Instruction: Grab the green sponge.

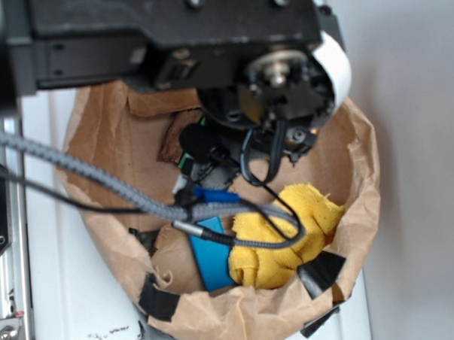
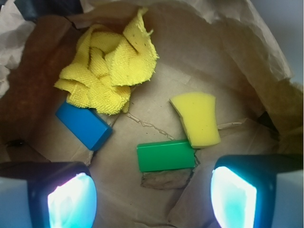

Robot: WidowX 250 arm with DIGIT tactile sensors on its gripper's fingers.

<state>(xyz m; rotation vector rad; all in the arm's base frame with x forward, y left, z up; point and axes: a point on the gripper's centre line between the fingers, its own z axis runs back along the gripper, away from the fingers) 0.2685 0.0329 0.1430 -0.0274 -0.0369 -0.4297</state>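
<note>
Four things lie on the floor of the paper bag (image 2: 223,38), and the green sponge (image 2: 166,155) is the one nearest the claw (image 2: 152,194). It looks like a flat, hard-edged block with smooth faces, so I judge it light and stiff, not squashy, and probably a little slippery on its glossy sides. The best hold would be across its short width, with the pads on the two long straight faces near the middle, where it cannot pivot out. In the wrist view the claw is spread wide, one finger (image 2: 61,199) at the lower left and the other at the lower right, nothing between them but bare paper. The sponge lies on the bag floor just above that gap, roughly centred between the fingers and a touch toward the right one, its long side running nearly across the gap. As it lies, its length may be close to the full opening, so a turn of the wrist may be needed. The yellow sponge (image 2: 197,118) touches or nearly touches its upper right corner, the blue block (image 2: 84,126) sits apart to its left, and the yellow cloth (image 2: 107,66) lies beyond that. In the exterior view the arm hides the green sponge.
</note>
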